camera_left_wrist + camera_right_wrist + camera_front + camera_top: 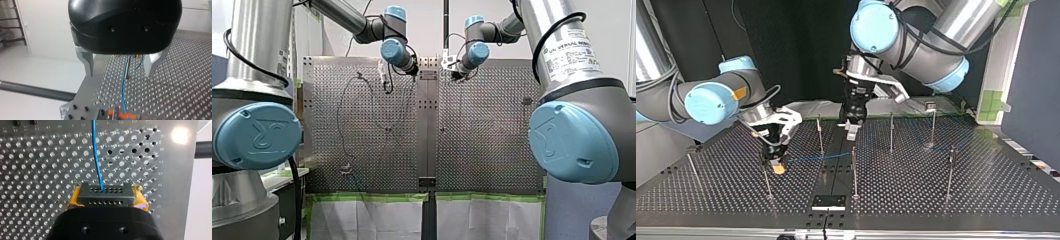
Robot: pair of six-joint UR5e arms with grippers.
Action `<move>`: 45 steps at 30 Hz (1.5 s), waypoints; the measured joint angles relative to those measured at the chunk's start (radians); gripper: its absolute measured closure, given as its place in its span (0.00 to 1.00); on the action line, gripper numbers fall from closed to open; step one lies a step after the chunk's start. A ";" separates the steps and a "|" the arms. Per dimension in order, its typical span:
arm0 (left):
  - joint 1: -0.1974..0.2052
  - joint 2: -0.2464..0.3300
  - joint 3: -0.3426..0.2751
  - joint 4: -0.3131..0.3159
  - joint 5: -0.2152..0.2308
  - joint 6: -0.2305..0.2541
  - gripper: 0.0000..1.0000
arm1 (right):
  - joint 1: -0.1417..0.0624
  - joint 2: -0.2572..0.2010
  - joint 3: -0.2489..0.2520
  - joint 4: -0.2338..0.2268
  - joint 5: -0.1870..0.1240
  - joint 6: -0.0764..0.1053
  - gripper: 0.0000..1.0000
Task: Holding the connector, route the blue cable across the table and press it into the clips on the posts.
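The right gripper (107,195) has its yellow-padded fingers (141,200) closed tight on the grey connector (105,200), low over the table (986,190); the blue cable (96,157) trails from it. The left gripper (121,67) hangs with fingers wide apart, empty, among the posts (820,134).

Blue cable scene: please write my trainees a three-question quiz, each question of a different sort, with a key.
1. True or false: my right pincer is shut on the grey connector at the end of the blue cable.
2. Multiple choice: in the left wrist view, my left pincer is A) shut on the cable; B) open, holding nothing; C) out of sight.
3. Fill in: the pads on my right pincer are ____ in colour.

Key: 1 true; 2 B; 3 yellow.
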 joint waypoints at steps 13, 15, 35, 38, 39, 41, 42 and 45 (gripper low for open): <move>-0.092 -0.085 0.111 -0.052 -0.095 0.036 0.00 | -0.002 0.001 0.000 0.000 0.003 0.000 1.00; -0.095 -0.096 0.129 -0.061 -0.105 0.040 0.00 | -0.001 0.001 0.000 0.000 0.003 0.000 1.00; -0.087 -0.231 0.313 -0.092 -0.168 0.066 0.00 | 0.001 0.001 0.000 0.000 0.003 0.000 1.00; -0.081 -0.232 0.342 -0.089 -0.166 0.066 0.00 | 0.001 0.001 0.000 0.000 0.003 0.000 1.00; -0.079 -0.232 0.351 -0.089 -0.164 0.066 0.00 | 0.001 0.001 0.000 0.000 0.003 0.001 1.00; -0.075 -0.235 0.370 -0.090 -0.158 0.066 0.00 | 0.001 0.001 0.000 0.000 0.003 0.001 1.00; -0.073 -0.239 0.378 -0.092 -0.156 0.066 0.00 | 0.001 0.001 0.000 0.000 0.003 0.001 1.00; -0.072 -0.258 0.404 -0.107 -0.150 0.070 0.00 | 0.000 0.001 0.000 0.000 0.003 0.001 1.00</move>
